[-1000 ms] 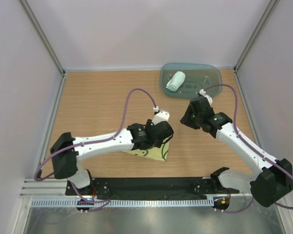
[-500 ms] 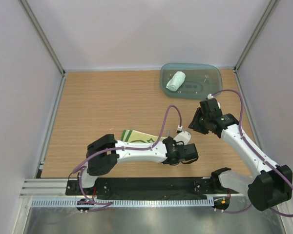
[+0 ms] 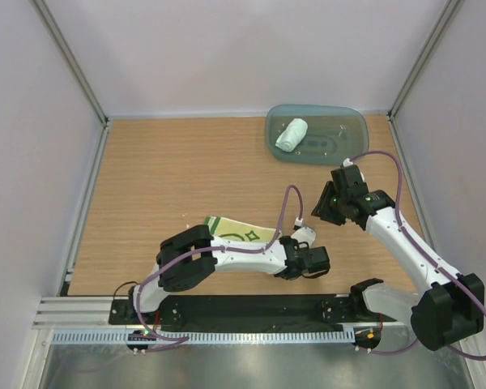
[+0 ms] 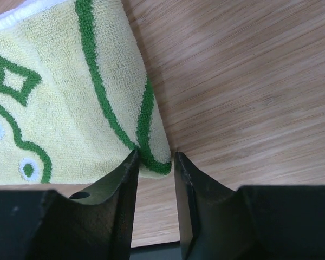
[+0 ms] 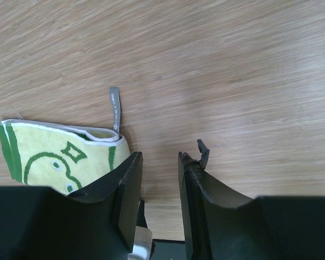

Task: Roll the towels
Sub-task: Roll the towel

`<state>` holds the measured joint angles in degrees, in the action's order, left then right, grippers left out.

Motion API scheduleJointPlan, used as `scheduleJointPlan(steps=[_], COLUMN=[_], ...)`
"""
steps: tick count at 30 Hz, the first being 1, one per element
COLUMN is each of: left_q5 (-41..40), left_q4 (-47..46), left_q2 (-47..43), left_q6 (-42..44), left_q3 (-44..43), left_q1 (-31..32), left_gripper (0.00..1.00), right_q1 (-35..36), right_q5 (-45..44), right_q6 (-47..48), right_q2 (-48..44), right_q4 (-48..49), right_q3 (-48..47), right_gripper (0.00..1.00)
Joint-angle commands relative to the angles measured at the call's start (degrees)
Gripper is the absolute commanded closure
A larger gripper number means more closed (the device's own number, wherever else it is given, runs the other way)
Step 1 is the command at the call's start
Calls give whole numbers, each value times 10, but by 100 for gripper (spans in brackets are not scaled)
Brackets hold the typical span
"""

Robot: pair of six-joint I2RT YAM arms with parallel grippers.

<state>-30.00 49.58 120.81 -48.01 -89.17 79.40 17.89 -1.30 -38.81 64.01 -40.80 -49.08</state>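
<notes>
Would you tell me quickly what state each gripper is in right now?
Left gripper: narrow gap, tips at a corner of the pale yellow towel with green line drawings; grip cannot be told.
Right gripper: slightly open, holding nothing.

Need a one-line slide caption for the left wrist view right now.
Left pincer, jaws slightly apart, framing the green-edged corner of the pale yellow terry towel on the wooden table.

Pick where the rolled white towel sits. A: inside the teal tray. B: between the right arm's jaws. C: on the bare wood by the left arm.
A: the rolled white towel lies inside the teal tray at the table's far right.
</notes>
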Motion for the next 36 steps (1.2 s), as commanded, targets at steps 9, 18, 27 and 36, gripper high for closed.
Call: scheduleJointPlan(steps=[9,18,27,36], left_q5=[-3,16,15,17], left_q4=[-72,-218,-234,-246], left_q2=[-61,-224,-262,-323], left_q6=[-27,-24,-36,-59], left_q3=[105,250,278,330], left_q1=[-21,-32,-38,-57], left_gripper=[100,100,100,100], right_q1=[-1,50,112,116], right_q5=[115,347,340,324], right_q6=[4,-65,-116,-109], right_q2=[5,115,227,285], right_q4=[48,261,362,367], right_q3=[21,91,98,87], right_gripper=[60,32,31,40])
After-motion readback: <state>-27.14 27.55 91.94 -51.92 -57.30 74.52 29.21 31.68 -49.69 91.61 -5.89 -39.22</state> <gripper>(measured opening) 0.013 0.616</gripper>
